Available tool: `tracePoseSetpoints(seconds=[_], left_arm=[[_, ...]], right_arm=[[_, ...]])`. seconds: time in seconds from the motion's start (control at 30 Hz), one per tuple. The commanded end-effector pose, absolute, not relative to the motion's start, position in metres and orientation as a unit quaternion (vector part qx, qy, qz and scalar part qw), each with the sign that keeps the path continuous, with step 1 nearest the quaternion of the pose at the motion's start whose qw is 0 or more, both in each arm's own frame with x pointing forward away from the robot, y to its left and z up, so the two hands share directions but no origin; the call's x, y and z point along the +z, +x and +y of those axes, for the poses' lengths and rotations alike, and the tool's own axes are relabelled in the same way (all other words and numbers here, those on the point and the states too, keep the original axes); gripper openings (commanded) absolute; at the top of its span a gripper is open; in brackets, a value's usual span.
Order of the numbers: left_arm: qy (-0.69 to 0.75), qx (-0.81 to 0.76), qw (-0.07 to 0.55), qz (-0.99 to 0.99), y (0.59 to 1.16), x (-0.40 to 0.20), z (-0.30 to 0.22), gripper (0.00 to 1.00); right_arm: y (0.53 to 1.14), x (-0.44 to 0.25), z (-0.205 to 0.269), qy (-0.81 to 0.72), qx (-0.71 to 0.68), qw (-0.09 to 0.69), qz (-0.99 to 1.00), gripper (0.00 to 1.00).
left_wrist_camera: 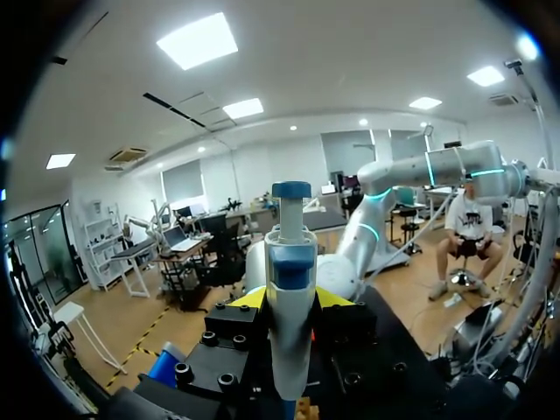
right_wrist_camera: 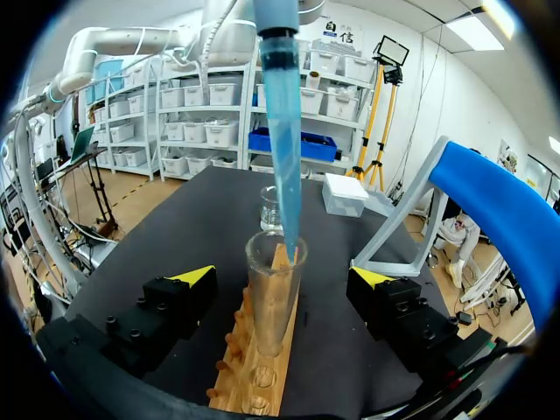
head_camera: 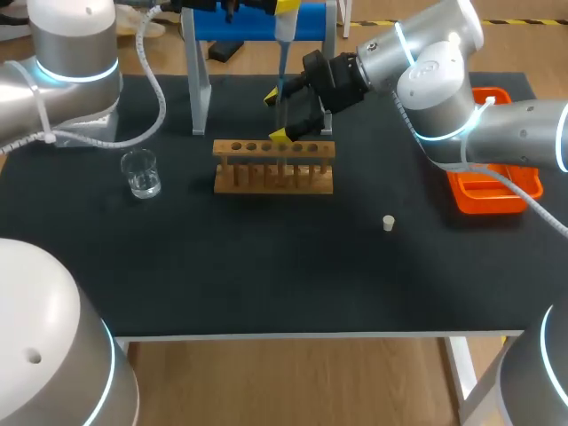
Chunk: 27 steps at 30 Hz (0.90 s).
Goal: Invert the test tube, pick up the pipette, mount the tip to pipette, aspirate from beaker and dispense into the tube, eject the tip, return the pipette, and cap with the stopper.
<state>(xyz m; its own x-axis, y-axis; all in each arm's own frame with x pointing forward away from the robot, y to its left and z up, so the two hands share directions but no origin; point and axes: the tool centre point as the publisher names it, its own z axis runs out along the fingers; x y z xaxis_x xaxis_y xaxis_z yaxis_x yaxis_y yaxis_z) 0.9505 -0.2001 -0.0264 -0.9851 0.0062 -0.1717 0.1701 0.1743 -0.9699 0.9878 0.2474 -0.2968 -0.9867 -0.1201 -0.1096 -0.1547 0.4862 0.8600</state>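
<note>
On black bench (head_camera: 266, 266), dispensing: pipette (left_wrist_camera: 290, 289) clamped in left jaws, tip (right_wrist_camera: 284, 157) at test tube (right_wrist_camera: 273, 289) mouth between wide-open right jaws; next, lifting clear to eject tip.

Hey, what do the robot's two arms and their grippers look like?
Left arm and right arm: rounded silver shells, glowing cyan rings at the joints, white cables running alongside. Left gripper and right gripper: blocky black bodies with screw holes, fingers tipped bright yellow.
</note>
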Motion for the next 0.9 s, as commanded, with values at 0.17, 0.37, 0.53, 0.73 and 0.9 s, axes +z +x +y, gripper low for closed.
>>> tracePoseSetpoints(seconds=[0.17,0.37,0.53,0.73,0.9], left_arm=[[0.061,-0.644,0.068,0.759,0.9529,-0.0285,-0.2005,0.00],[0.064,-0.646,0.066,0.758,0.9524,-0.0312,-0.2016,0.00],[0.064,-0.646,0.067,0.757,0.9515,-0.0332,-0.2013,0.00],[0.064,-0.643,0.066,0.761,0.9512,-0.0363,-0.2009,0.00],[0.066,-0.637,0.069,0.765,0.9521,-0.0376,-0.2001,0.00]], right_arm=[[0.9874,-0.2962,0.2463,-0.080,0.500,0.017,0.862,1.00],[0.9874,-0.2962,0.2463,-0.080,0.500,0.017,0.862,1.00],[0.9874,-0.2962,0.2463,-0.080,0.500,0.017,0.862,1.00],[0.9874,-0.2962,0.2463,-0.080,0.500,0.017,0.862,1.00],[0.9874,-0.2962,0.2463,-0.080,0.500,0.017,0.862,1.00]])
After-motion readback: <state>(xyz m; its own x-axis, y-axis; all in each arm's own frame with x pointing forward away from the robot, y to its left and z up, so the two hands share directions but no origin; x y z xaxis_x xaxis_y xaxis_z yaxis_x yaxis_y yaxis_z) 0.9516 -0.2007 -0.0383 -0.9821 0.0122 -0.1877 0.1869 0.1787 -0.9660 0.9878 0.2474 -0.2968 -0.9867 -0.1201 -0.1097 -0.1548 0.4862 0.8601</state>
